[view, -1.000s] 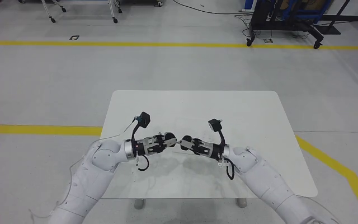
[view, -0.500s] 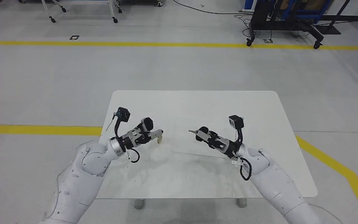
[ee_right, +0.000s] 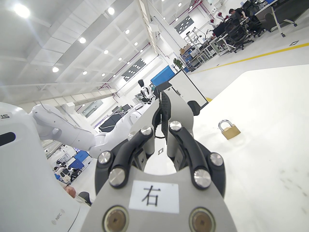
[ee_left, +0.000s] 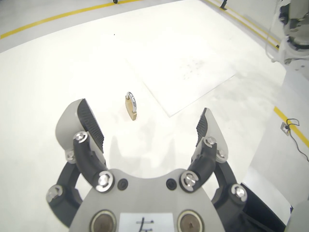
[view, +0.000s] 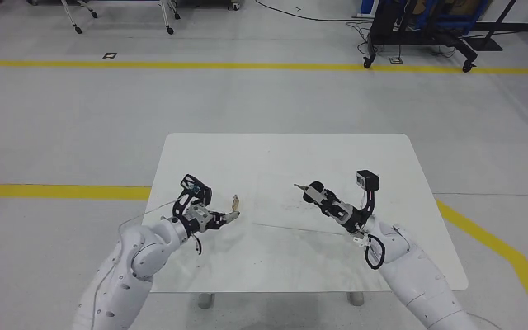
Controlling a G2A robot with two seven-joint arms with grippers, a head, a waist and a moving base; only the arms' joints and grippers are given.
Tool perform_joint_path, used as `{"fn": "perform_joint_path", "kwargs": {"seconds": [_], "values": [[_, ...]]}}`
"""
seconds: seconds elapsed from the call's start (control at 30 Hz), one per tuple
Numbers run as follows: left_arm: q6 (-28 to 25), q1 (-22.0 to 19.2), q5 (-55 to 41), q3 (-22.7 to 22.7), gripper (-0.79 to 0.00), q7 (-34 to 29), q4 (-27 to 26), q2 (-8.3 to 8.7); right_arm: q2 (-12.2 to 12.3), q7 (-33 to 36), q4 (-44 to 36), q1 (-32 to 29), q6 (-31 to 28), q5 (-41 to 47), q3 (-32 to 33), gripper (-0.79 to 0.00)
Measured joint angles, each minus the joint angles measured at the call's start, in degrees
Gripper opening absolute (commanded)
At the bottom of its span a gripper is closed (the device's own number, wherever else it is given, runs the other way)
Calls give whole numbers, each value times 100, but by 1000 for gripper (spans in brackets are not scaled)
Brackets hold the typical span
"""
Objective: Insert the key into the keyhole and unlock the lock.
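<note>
A brass padlock (view: 235,200) with a silver shackle rests on the white table (view: 371,157), left of its middle. In the left wrist view the padlock (ee_left: 131,106) sits a short way beyond my left gripper (ee_left: 147,124), which is open and holds nothing. From above, the left gripper (view: 223,218) is just in front of the padlock, not touching it. My right gripper (view: 308,190) hovers over the table's middle right, shut on a small silver key (view: 297,186) whose tip sticks out toward the padlock. In the right wrist view the right gripper (ee_right: 161,97) has its fingers pressed together, with the padlock (ee_right: 229,129) farther off.
A thin white sheet (ee_left: 188,73) lies flat on the table between the two arms, its corner close to the padlock. The table's back half is bare. Yellow floor lines (view: 247,63) and carts are well away from the table.
The two grippers, joined at the table's middle front a second ago, have drawn apart. My left gripper let go of the padlock and pulled back; my right moved right with the key.
</note>
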Motion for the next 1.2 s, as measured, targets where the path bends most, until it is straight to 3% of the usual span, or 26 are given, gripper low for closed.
{"fn": "perform_joint_path", "kwargs": {"seconds": [0.07, 0.27, 0.53, 0.63, 0.67, 0.73, 0.77, 1.2], "values": [[72, -200, 83, 217, -292, -57, 205, -42, 0, 0, 0, 0, 0, 0, 0, -785], [270, -647, 243, 683, -388, -109, 679, -151, 0, 0, 0, 0, 0, 0, 0, -785], [615, -1018, 505, 1008, -413, -33, 1160, -257, 0, 0, 0, 0, 0, 0, 0, -785], [685, -1125, 518, 1087, -456, 6, 1280, -293, 0, 0, 0, 0, 0, 0, 0, -785], [709, -1152, 539, 1113, -493, 9, 1311, -302, 0, 0, 0, 0, 0, 0, 0, -785], [731, -1202, 569, 1173, -711, 7, 1374, -323, 0, 0, 0, 0, 0, 0, 0, -785], [732, -1221, 583, 1197, -785, -4, 1397, -330, 0, 0, 0, 0, 0, 0, 0, -785], [1010, -1357, 808, 1341, -785, -4, 1602, -406, 0, 0, 0, 0, 0, 0, 0, -785]]}}
